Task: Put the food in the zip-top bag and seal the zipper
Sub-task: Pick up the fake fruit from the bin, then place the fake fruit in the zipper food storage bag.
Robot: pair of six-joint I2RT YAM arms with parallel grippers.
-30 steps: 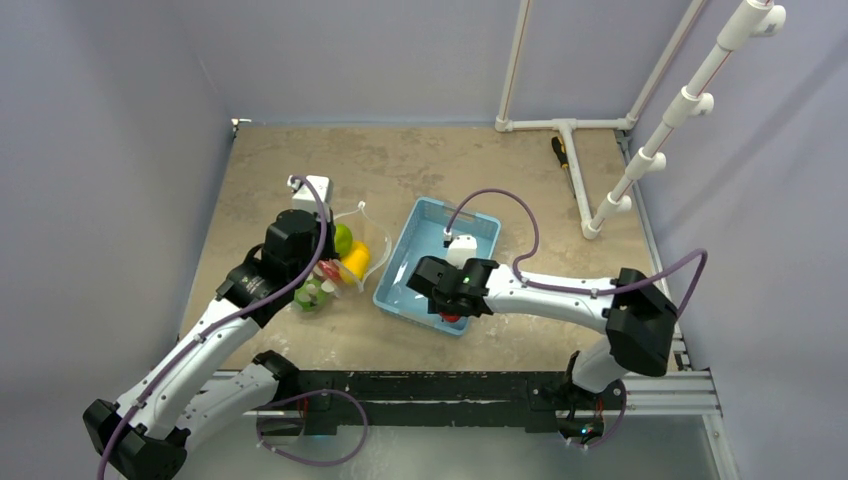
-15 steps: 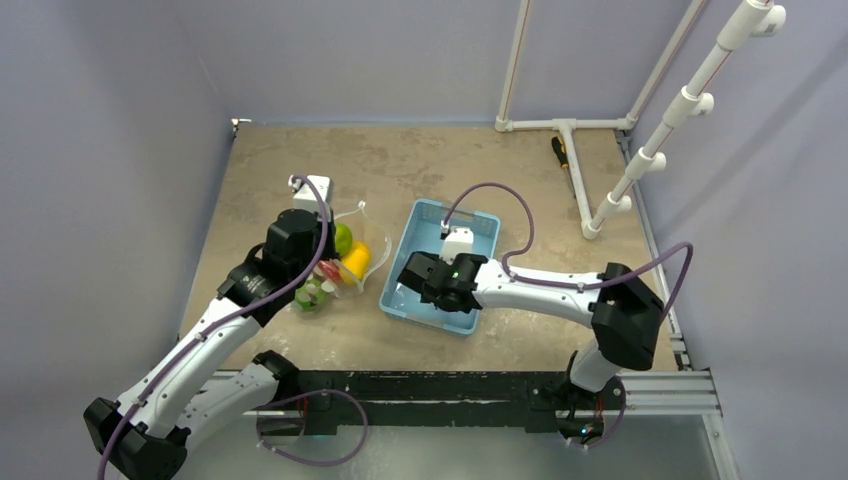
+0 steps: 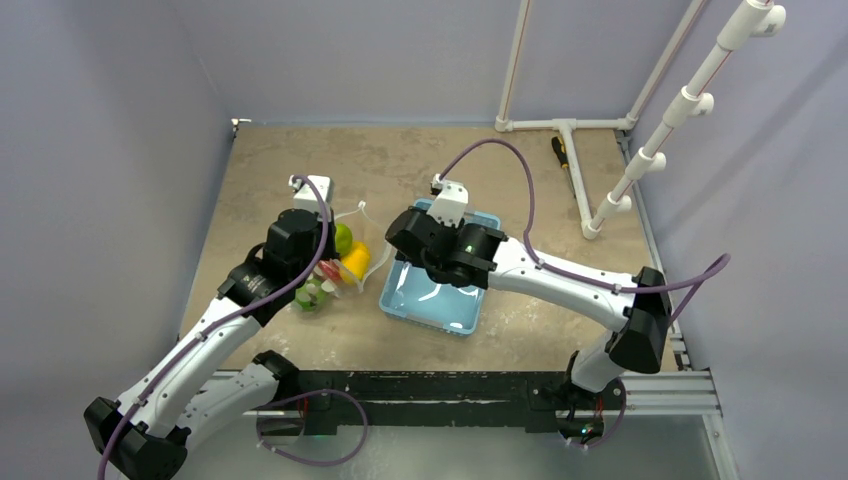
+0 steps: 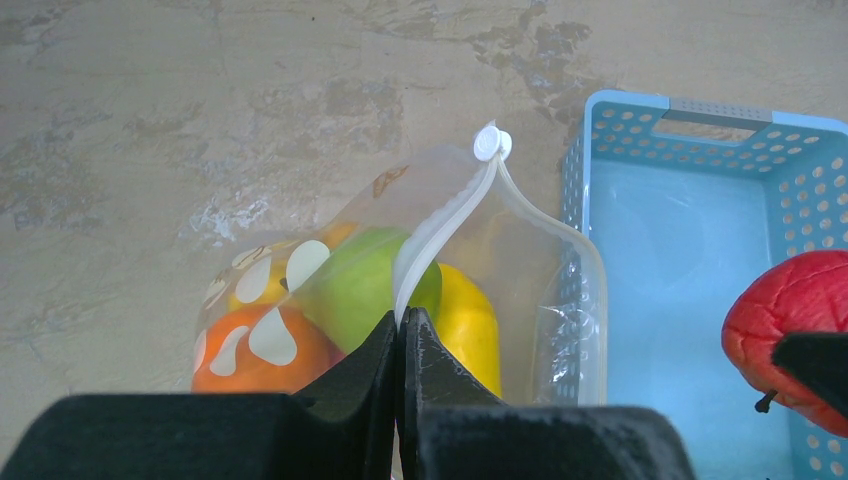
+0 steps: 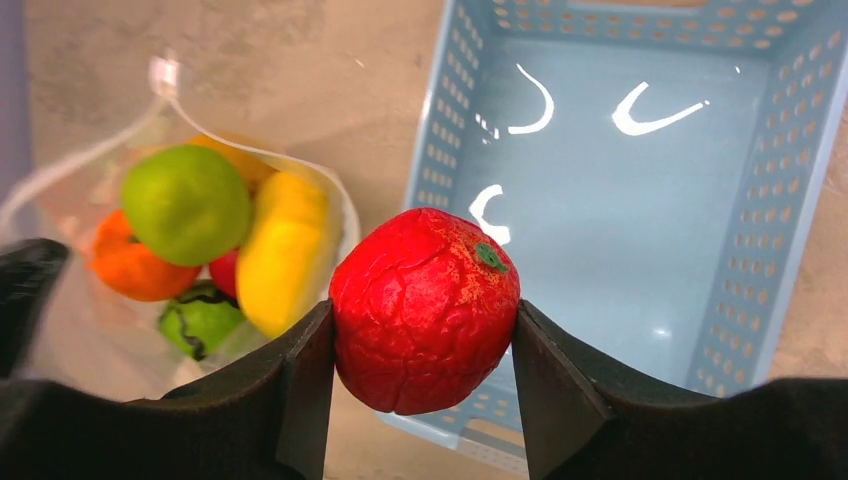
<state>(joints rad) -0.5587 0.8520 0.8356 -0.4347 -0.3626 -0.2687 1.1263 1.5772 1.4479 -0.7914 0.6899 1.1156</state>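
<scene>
Red toy fruit [image 5: 425,310], wrinkled and glossy with a small green stem mark, is pinched between the two black fingers of the right claw [image 5: 422,385], low in the centre of the right wrist view. It hangs in the air over the left edge of a light-blue basket [image 5: 800,200] with perforated walls, which fills the upper right of that picture. To the left of the basket, at the left of the frame, lies the clear bag [image 4: 560,300] with white dots, its mouth standing open. Inside the bag are a green fruit [image 4: 360,285], a yellow fruit [image 4: 465,320] and an orange fruit [image 4: 260,350], packed close together, with a dark green piece and a bit of red just visible beneath them. The whitish zipper [image 4: 440,235] runs from a small round tab at the upper centre of the left wrist view down to the bottom centre. There the left claw [image 4: 402,330] has its fingers pressed together on it, pinching one lip of the bag's mouth. From overhead, the bag sits left of centre and the basket at the centre of a mottled tan table [image 3: 420,160]. A white pipe frame [image 3: 570,125] stands at the upper right.
</scene>
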